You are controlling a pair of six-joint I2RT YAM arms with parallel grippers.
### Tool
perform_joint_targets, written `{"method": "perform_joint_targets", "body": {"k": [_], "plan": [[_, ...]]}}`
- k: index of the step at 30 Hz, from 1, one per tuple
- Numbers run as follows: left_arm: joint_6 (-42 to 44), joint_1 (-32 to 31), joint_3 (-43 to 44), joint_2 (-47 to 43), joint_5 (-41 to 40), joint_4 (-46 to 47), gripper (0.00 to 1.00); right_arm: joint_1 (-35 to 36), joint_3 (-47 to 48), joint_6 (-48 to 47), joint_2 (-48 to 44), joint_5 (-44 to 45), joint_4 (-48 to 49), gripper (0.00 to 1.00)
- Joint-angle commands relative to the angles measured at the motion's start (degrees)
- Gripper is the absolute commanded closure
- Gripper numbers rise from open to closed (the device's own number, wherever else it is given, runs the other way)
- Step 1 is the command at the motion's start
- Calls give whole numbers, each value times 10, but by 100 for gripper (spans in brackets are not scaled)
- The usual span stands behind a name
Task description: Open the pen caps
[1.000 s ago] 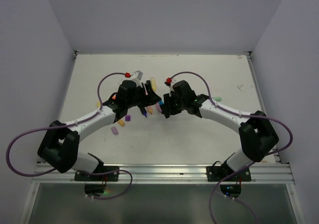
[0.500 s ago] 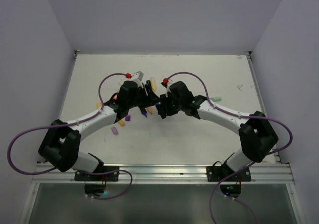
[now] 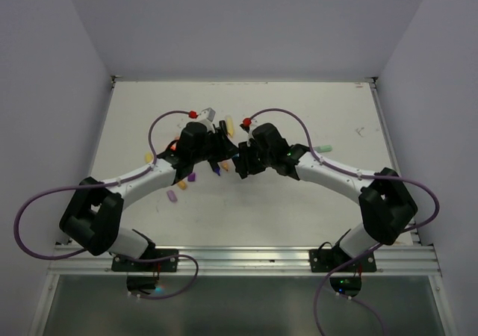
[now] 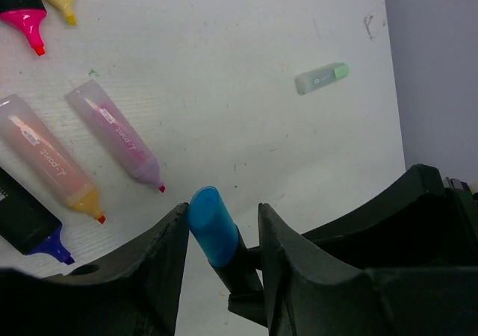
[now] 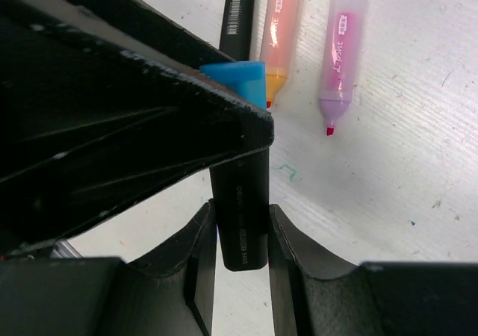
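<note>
Left hand (image 4: 222,215) part-open; right hand (image 5: 240,213) clamped.

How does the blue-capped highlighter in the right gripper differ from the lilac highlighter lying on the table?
The blue-capped highlighter is clamped by its black barrel in the right gripper; the lilac highlighter lies loose on the table. The blue-capped one has its blue cap on, between the open jaws of the left gripper; the lilac one is uncapped, tip bare. Barrels: black against translucent lilac. Both are stubby marker pens.

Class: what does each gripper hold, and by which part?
The right gripper clamps the highlighter by its black barrel. The left gripper straddles the blue cap, a gap on one side, holding nothing.
</note>
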Motion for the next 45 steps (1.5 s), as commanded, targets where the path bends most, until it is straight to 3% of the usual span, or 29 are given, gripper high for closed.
{"method": "perform_joint_targets", "body": {"k": [1, 6, 9, 11, 12, 15, 18, 32, 36, 38, 40, 45], "plan": [[-1, -4, -4, 6, 6, 33, 57, 6, 13, 2, -38, 7, 21, 100], [-3, -4, -7, 3, 7, 38, 71, 6, 11, 2, -49, 7, 15, 100], [-3, -3, -8, -1, 6, 39, 84, 6, 8, 0, -54, 9, 14, 100], [-2, -4, -8, -5, 2, 34, 99, 6, 7, 0, -56, 11, 8, 100], [-2, -3, -8, -7, 1, 33, 100, 7, 6, -1, -55, 14, 4, 91], [-4, -4, -13, -16, -4, 36, 100, 6, 6, -5, -50, 17, -2, 72], [-9, -3, -16, -17, 8, 42, 100, 6, 6, -11, -47, 18, 4, 65], [-14, -3, -34, -47, 2, 49, 100, 6, 7, -1, -23, 8, 28, 64], [-7, -3, -47, -59, -19, 52, 100, 7, 7, 16, -48, 54, 3, 40], [-1, -3, -56, -74, -38, 67, 100, 6, 17, 44, -64, 94, -35, 36], [-1, -3, -83, -100, -66, 89, 100, 5, 28, 70, -73, 122, -65, 27], [-15, -4, -142, -171, -114, 163, 100, 2, 26, 87, -99, 85, -63, 21]]}}
